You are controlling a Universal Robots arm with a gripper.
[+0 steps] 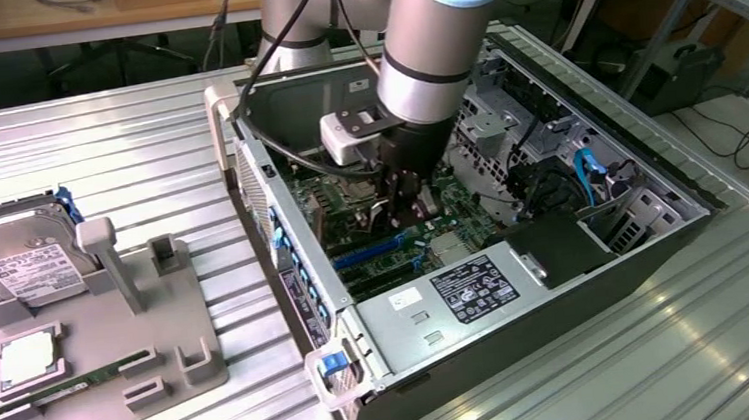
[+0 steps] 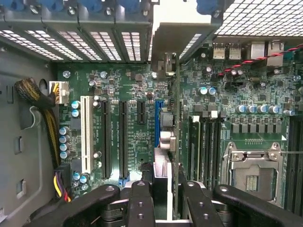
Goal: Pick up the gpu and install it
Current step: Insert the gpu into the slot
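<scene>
My gripper [image 1: 400, 200] reaches down into the open computer case [image 1: 284, 247], shut on the gpu [image 1: 397, 218]. In the wrist view the gpu [image 2: 167, 142] is a thin dark card seen edge-on, running away from my gripper [image 2: 165, 191]. Its pale metal bracket [image 2: 174, 28] lies against the rear slot openings of the case. The card stands upright over the motherboard [image 2: 132, 85], lined up along the blue expansion slot [image 2: 156, 118]. I cannot tell whether its lower edge sits in the slot. Black fingers [image 2: 141, 203] clamp the card from both sides.
Black and white expansion slots [image 2: 104, 137] lie beside the blue one, with memory slots [image 2: 203, 142] and the CPU socket [image 2: 251, 170] on the other side. A power supply [image 1: 475, 292] fills the case's near corner. On the exterior view's left, a grey fixture [image 1: 104, 342] holds a hard drive [image 1: 25, 263], a processor [image 1: 25, 360] and a memory stick [image 1: 75, 387].
</scene>
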